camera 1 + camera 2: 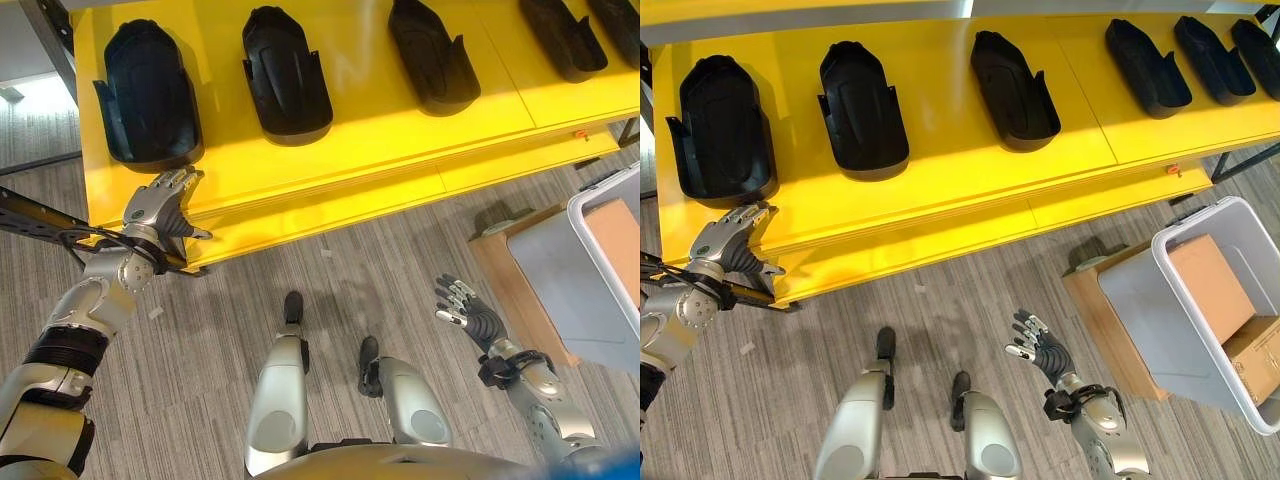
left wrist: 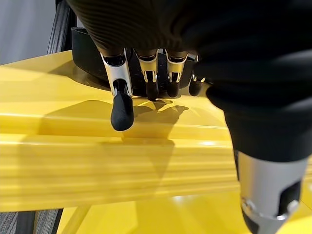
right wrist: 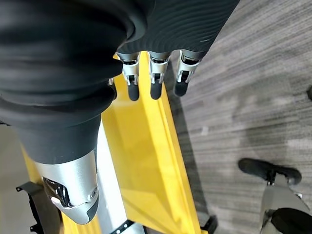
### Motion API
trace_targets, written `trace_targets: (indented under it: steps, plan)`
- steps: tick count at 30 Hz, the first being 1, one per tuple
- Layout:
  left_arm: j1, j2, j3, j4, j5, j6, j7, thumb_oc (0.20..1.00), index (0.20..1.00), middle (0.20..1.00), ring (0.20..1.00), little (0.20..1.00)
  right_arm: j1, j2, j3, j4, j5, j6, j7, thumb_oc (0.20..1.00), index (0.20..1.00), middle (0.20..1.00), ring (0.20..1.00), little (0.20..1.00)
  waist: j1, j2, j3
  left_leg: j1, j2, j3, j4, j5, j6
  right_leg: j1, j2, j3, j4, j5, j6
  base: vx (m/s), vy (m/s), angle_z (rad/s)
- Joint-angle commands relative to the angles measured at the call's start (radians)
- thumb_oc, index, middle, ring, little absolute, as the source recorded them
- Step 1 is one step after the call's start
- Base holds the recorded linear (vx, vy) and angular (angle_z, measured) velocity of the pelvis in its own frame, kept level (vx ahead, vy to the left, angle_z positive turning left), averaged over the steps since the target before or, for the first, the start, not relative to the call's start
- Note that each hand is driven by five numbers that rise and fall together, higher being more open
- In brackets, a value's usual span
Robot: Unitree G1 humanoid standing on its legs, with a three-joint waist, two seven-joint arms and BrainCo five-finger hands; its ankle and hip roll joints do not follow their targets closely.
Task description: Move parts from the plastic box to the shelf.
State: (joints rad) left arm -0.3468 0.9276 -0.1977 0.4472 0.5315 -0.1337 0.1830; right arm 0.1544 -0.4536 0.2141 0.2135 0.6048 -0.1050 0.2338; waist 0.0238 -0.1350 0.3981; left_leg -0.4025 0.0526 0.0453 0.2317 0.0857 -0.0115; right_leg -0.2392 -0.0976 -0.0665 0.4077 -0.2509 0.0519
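Observation:
Several black moulded parts lie in a row on the yellow shelf (image 1: pixel 380 130). The leftmost part (image 1: pixel 148 95) is nearest my left hand (image 1: pixel 158 205), which hovers at the shelf's front edge just short of it, open and empty. In the left wrist view its fingers (image 2: pixel 121 105) hang straight above the yellow ledge, with that black part (image 2: pixel 90 58) behind them. My right hand (image 1: pixel 1040 348) is held low over the floor, palm inward, fingers relaxed and holding nothing. The grey plastic box (image 1: pixel 1140 300) stands at the right on the floor side.
Two cardboard boxes (image 1: pixel 1208 285) lie inside the plastic box, which rests on a low wooden platform (image 1: pixel 1095 300). A dark metal frame post (image 1: pixel 40 30) stands at the shelf's left end. Grey striped carpet lies between shelf and box.

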Motion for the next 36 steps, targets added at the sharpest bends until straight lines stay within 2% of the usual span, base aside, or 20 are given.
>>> trace_targets:
  steps: [1, 3, 5, 6, 8, 9, 11, 13, 14, 15, 17, 19, 23, 24, 28, 29, 30, 31, 34, 36]
  plan:
    - [-0.021, 0.012, -0.010, 0.031, -0.013, 0.002, 0.038, 1.000, 1.000, 1.000, 1.000, 1.000, 0.023, -0.066, 0.008, -0.057, 0.013, -0.038, 0.014, 1.000, 1.000, 1.000, 1.000, 1.000, -0.013, 0.019, -0.045, -0.024, 0.048, -0.054, 0.137, -0.109, -0.047, 0.008, -0.039, 0.026, -0.033, 0.081, 0.040, 0.03, -0.013, -0.03]
    - [0.000, 0.000, -0.004, 0.000, -0.019, -0.002, 0.027, 1.000, 1.000, 1.000, 1.000, 1.000, 0.026, -0.062, 0.006, -0.058, 0.011, -0.037, 0.013, 1.000, 1.000, 1.000, 1.000, 1.000, -0.014, 0.021, -0.045, -0.020, 0.050, -0.055, 0.134, -0.109, -0.048, 0.010, -0.038, 0.026, -0.031, 0.079, 0.039, 0.02, -0.029, -0.06]
    - [0.084, -0.079, 0.052, -0.071, -0.213, -0.068, -0.006, 1.000, 1.000, 1.000, 1.000, 1.000, 0.026, -0.050, 0.005, -0.056, 0.028, -0.045, 0.010, 1.000, 1.000, 1.000, 1.000, 1.000, -0.006, 0.031, -0.045, -0.010, 0.049, -0.061, 0.125, -0.102, -0.049, 0.015, -0.038, 0.022, -0.023, 0.073, 0.034, 0.02, -0.051, -0.02]
    - [0.088, -0.078, 0.055, -0.074, -0.214, -0.068, -0.007, 1.000, 1.000, 1.000, 1.000, 1.000, 0.027, -0.051, 0.006, -0.056, 0.028, -0.045, 0.010, 1.000, 1.000, 1.000, 1.000, 1.000, -0.007, 0.031, -0.046, -0.010, 0.049, -0.061, 0.125, -0.102, -0.049, 0.016, -0.038, 0.021, -0.023, 0.073, 0.034, 0.02, -0.062, 0.00]
    - [0.163, -0.141, 0.074, -0.132, -0.325, -0.113, -0.046, 1.000, 1.000, 1.000, 1.000, 1.000, 0.034, -0.047, 0.001, -0.061, 0.040, -0.049, 0.011, 1.000, 1.000, 1.000, 1.000, 1.000, -0.002, 0.039, -0.047, 0.001, 0.046, -0.065, 0.121, -0.099, -0.050, 0.025, -0.037, 0.020, -0.021, 0.070, 0.030, 0.02, -0.054, 0.01]
    - [0.206, -0.199, 0.073, -0.164, -0.425, -0.134, -0.044, 1.000, 1.000, 1.000, 1.000, 1.000, 0.034, -0.041, -0.001, -0.046, 0.042, -0.054, 0.007, 1.000, 1.000, 1.000, 1.000, 1.000, 0.002, 0.044, -0.047, 0.006, 0.046, -0.068, 0.119, -0.097, -0.051, 0.031, -0.037, 0.017, -0.016, 0.066, 0.026, 0.03, -0.055, 0.01]
    - [0.256, -0.252, 0.075, -0.197, -0.547, -0.153, -0.086, 1.000, 1.000, 1.000, 1.000, 1.000, 0.041, -0.037, -0.011, -0.050, 0.049, -0.059, 0.004, 1.000, 1.000, 1.000, 1.000, 1.000, 0.004, 0.050, -0.049, 0.014, 0.045, -0.072, 0.117, -0.093, -0.053, 0.042, -0.035, 0.013, -0.014, 0.063, 0.022, 0.02, -0.075, 0.04]
    - [0.324, -0.333, 0.055, -0.197, -0.917, -0.173, -0.222, 1.000, 1.000, 1.000, 1.000, 1.000, 0.044, -0.029, -0.021, -0.045, 0.051, -0.068, -0.006, 1.000, 1.000, 1.000, 1.000, 1.000, 0.004, 0.063, -0.056, 0.042, 0.050, -0.080, 0.096, -0.078, -0.057, 0.071, -0.030, 0.004, -0.022, 0.061, 0.017, 0.02, -0.123, 0.06]
    - [0.362, -0.415, 0.047, -0.161, -1.122, -0.153, -0.275, 1.000, 1.000, 1.000, 1.000, 1.000, 0.039, -0.021, -0.016, -0.043, 0.058, -0.078, -0.014, 1.000, 1.000, 1.000, 1.000, 1.000, 0.005, 0.073, -0.072, 0.072, 0.056, -0.085, 0.068, -0.060, -0.063, 0.098, -0.022, 0.002, -0.036, 0.061, 0.012, 0.02, -0.107, 0.00]
    - [0.362, -0.415, 0.047, -0.161, -1.122, -0.153, -0.275, 1.000, 1.000, 1.000, 1.000, 1.000, 0.039, -0.021, -0.016, -0.043, 0.058, -0.078, -0.014, 1.000, 1.000, 1.000, 1.000, 1.000, 0.005, 0.073, -0.071, 0.072, 0.056, -0.085, 0.068, -0.059, -0.063, 0.099, -0.022, 0.001, -0.036, 0.061, 0.012, 0.02, -0.126, -0.03]
    - [0.414, -0.469, 0.051, -0.191, -1.252, -0.135, -0.313, 1.000, 1.000, 1.000, 1.000, 1.000, 0.043, -0.006, -0.028, -0.044, 0.056, -0.091, -0.030, 1.000, 1.000, 1.000, 1.000, 1.000, 0.006, 0.088, -0.093, 0.112, 0.069, -0.089, 0.024, -0.027, -0.070, 0.134, -0.009, -0.010, -0.055, 0.059, 0.004, 0.00, -0.133, 0.03]
    - [0.451, -0.471, 0.050, -0.253, -1.230, -0.146, -0.323, 1.000, 1.000, 1.000, 1.000, 1.000, 0.051, 0.002, -0.039, -0.050, 0.053, -0.097, -0.036, 1.000, 1.000, 1.000, 1.000, 1.000, 0.005, 0.099, -0.117, 0.145, 0.080, -0.092, -0.026, 0.008, -0.080, 0.164, 0.008, -0.022, -0.080, 0.058, -0.002, 0.01, -0.145, 0.02]
    - [0.474, -0.447, 0.049, -0.281, -1.188, -0.162, -0.345, 1.000, 1.000, 1.000, 1.000, 1.000, 0.069, 0.002, -0.057, -0.056, 0.050, -0.103, -0.030, 1.000, 1.000, 1.000, 1.000, 1.000, 0.002, 0.109, -0.137, 0.178, 0.090, -0.094, -0.077, 0.042, -0.090, 0.184, 0.020, -0.029, -0.098, 0.057, -0.005, 0.01, -0.097, 0.06]
    - [0.498, -0.471, 0.076, -0.298, -1.213, -0.162, -0.321, 1.000, 1.000, 1.000, 1.000, 1.000, 0.084, 0.005, -0.073, -0.069, 0.061, -0.110, -0.036, 1.000, 1.000, 1.000, 1.000, 1.000, 0.001, 0.121, -0.163, 0.200, 0.104, -0.101, -0.118, 0.087, -0.099, 0.199, 0.037, -0.038, -0.116, 0.062, -0.012, 0.00, -0.120, 0.06]
    - [0.565, -0.509, 0.118, -0.342, -1.231, -0.169, -0.314, 1.000, 1.000, 1.000, 1.000, 1.000, 0.097, 0.004, -0.085, -0.082, 0.059, -0.119, -0.040, 1.000, 1.000, 1.000, 1.000, 1.000, 0.000, 0.132, -0.190, 0.241, 0.135, -0.104, -0.185, 0.136, -0.104, 0.219, 0.066, -0.045, -0.134, 0.059, -0.025, -0.01, -0.166, 0.00]
    - [0.585, -0.537, 0.126, -0.351, -1.221, -0.175, -0.297, 1.000, 1.000, 1.000, 1.000, 1.000, 0.098, 0.006, -0.089, -0.080, 0.056, -0.122, -0.050, 1.000, 1.000, 1.000, 1.000, 1.000, 0.007, 0.136, -0.195, 0.252, 0.154, -0.112, -0.212, 0.171, -0.113, 0.227, 0.081, -0.059, -0.134, 0.052, -0.034, -0.02, -0.119, -0.02]
    - [0.586, -0.537, 0.126, -0.352, -1.220, -0.175, -0.297, 1.000, 1.000, 1.000, 1.000, 1.000, 0.098, 0.005, -0.089, -0.080, 0.056, -0.122, -0.050, 1.000, 1.000, 1.000, 1.000, 1.000, 0.006, 0.137, -0.195, 0.254, 0.155, -0.112, -0.215, 0.172, -0.113, 0.228, 0.081, -0.060, -0.135, 0.053, -0.034, -0.04, -0.200, 0.10]
    - [0.601, -0.550, 0.125, -0.351, -1.221, -0.174, -0.291, 1.000, 1.000, 1.000, 1.000, 1.000, 0.106, 0.009, -0.098, -0.080, 0.060, -0.124, -0.057, 1.000, 1.000, 1.000, 1.000, 1.000, 0.011, 0.140, -0.196, 0.258, 0.166, -0.118, -0.240, 0.202, -0.124, 0.235, 0.094, -0.069, -0.145, 0.051, -0.038, -0.05, -0.219, 0.23]
    - [0.626, -0.543, 0.104, -0.375, -1.179, -0.164, -0.307, 1.000, 1.000, 1.000, 1.000, 1.000, 0.128, 0.003, -0.124, -0.069, 0.064, -0.126, -0.071, 1.000, 1.000, 1.000, 1.000, 1.000, 0.017, 0.133, -0.199, 0.253, 0.159, -0.127, -0.256, 0.229, -0.127, 0.255, 0.097, -0.104, -0.192, 0.070, -0.047, -0.05, -0.156, 0.37]
    - [0.623, -0.539, 0.101, -0.374, -1.169, -0.167, -0.309, 1.000, 1.000, 1.000, 1.000, 1.000, 0.127, 0.001, -0.129, -0.066, 0.064, -0.128, -0.074, 1.000, 1.000, 1.000, 1.000, 1.000, 0.016, 0.127, -0.197, 0.248, 0.148, -0.126, -0.233, 0.220, -0.120, 0.258, 0.089, -0.104, -0.202, 0.084, -0.047, -0.06, -0.056, 0.37]
